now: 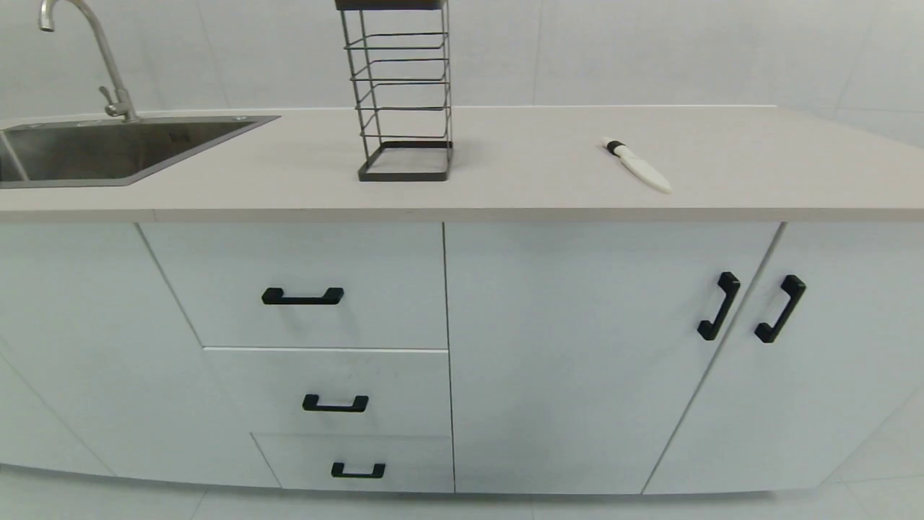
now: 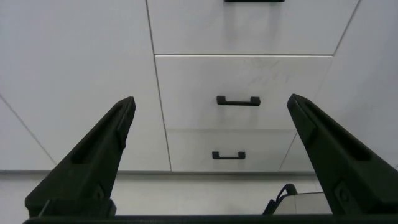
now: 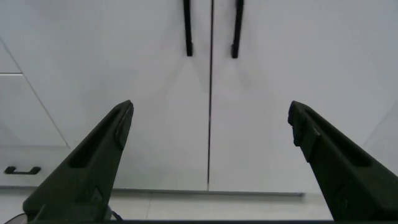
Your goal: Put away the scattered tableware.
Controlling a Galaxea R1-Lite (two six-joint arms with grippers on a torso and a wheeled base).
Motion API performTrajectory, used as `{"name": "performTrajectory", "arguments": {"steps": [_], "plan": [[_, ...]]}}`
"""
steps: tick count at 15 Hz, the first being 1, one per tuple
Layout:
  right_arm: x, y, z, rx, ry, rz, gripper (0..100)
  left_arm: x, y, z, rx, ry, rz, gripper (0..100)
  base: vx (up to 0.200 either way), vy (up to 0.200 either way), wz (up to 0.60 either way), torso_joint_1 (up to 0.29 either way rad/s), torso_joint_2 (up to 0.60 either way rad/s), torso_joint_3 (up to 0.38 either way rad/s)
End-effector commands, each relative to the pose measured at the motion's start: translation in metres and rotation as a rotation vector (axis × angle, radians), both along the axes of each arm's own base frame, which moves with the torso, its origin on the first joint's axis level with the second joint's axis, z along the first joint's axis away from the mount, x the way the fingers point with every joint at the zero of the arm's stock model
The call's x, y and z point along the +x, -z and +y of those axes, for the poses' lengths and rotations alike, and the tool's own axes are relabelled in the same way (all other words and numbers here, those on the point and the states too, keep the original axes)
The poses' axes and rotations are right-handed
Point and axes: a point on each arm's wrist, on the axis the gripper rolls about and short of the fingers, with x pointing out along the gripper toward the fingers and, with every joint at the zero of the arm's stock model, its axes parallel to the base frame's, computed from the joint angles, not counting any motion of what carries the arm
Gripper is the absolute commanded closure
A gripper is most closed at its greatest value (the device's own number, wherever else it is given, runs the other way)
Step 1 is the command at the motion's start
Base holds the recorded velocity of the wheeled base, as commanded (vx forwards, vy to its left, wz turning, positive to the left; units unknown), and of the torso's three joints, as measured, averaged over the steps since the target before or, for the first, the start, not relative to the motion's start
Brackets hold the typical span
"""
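Head view: one knife [image 1: 638, 167], one wire rack [image 1: 404, 94].

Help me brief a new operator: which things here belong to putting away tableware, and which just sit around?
Job: white utensil on the counter; wire rack, likely its holder.
Just there: sink, faucet, drawers, cabinet doors.

No legible text or numbers on white utensil [image 1: 638, 167], wire rack [image 1: 405, 175] or cabinets [image 1: 577, 347].

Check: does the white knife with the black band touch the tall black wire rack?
Apart. The head view shows bare grey countertop between the white knife and the black wire rack.
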Motion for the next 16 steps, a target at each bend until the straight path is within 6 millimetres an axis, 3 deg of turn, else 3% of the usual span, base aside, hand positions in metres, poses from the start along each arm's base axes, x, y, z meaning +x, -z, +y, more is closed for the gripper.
{"name": "performTrajectory", "arguments": {"steps": [1,16], "plan": [[0.0001,0.0002,0.0000,0.001,0.000,0.003,0,0.0001,-0.0001,0.0000,0.000,0.000,0.001,0,0.000,0.000,0.00,0.000,0.00,0.000],[0.0000,-0.0003,0.0000,0.001,0.000,0.001,0,0.0001,-0.0001,0.0001,0.005,-0.005,0.001,0,0.000,0.000,0.00,0.000,0.00,0.000]]}}
